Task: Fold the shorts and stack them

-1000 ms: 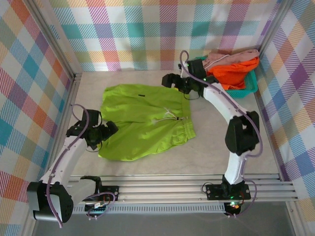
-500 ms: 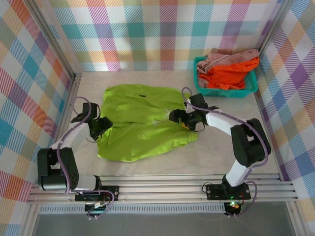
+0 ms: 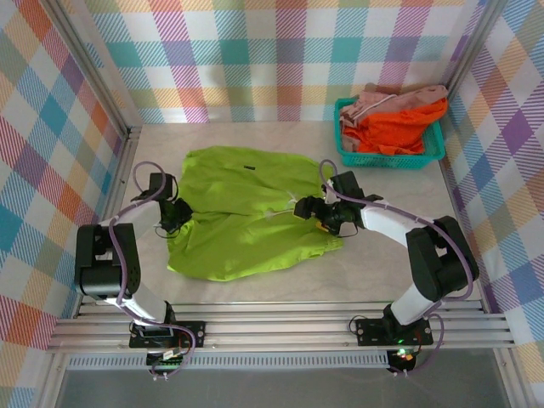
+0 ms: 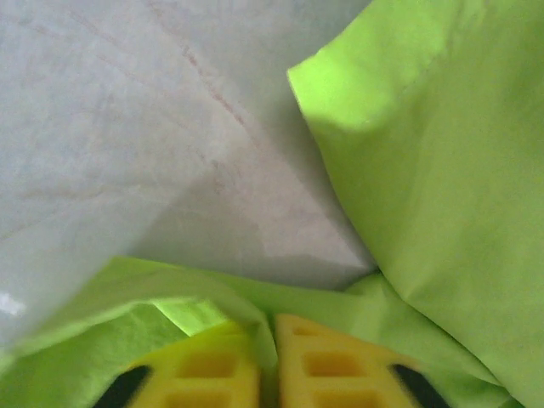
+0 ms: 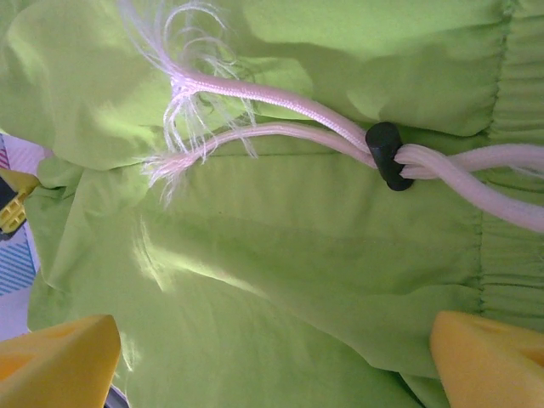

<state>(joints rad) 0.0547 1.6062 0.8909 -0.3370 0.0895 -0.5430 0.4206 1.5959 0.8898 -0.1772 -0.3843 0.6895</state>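
The soft lime green fabric shorts (image 3: 246,212) are lying spread flat mid-table, ready for folding. The left gripper (image 3: 176,212) is pinching their left edge, fingers together on the cloth, seemingly to lift it over. The right gripper (image 3: 308,206) is hovering, fingers apart, over the waistband beside the white drawstring (image 5: 280,127), probably lining up a matching grip. The bright orange shorts (image 3: 399,129) and dusty pink shorts (image 3: 398,99) are waiting in the far-right teal mesh basket (image 3: 429,158).
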